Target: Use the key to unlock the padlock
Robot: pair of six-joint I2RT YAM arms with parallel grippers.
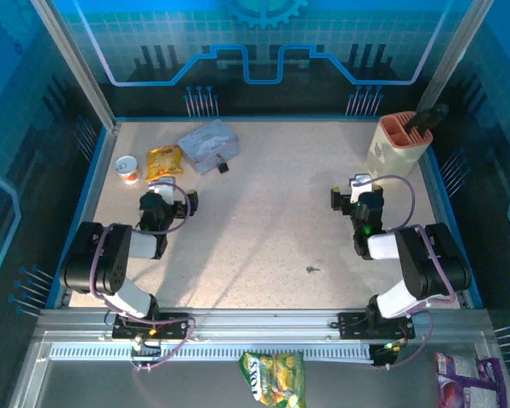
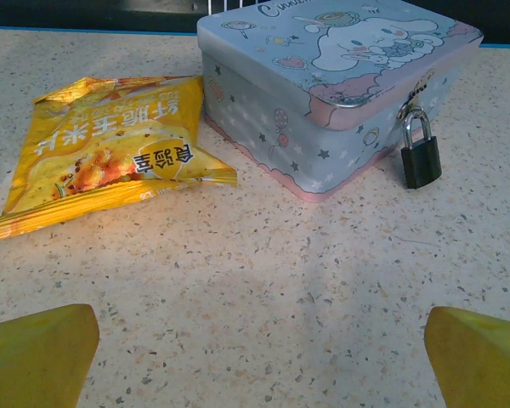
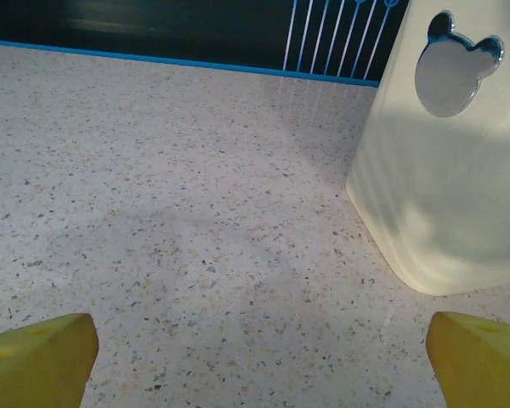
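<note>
My left gripper (image 2: pixel 255 365) spreads wide and empty, my right gripper (image 3: pixel 255 365) likewise. Ahead of the left, the small black-bodied, silver-shackled padlock (image 2: pixel 421 153) hangs on the pastel cartoon-printed tin (image 2: pixel 323 102): hard and slick, I judge, best pinched by its flat sides. The tiny dark metal key (image 1: pixel 311 270) lies toward the table's front edge, right of centre, thin, light, probably skittish

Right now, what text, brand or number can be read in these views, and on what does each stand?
"Cinna…", cursive, cut off by the picture's edge: lid of the pale blue rectangular tin box.
Chinese print, upside down, unreadable here: yellow foil snack bag.
Blurred lettering, unreadable: green-and-yellow snack bag at the near edge.
No marking readable: small black padlock.
</note>
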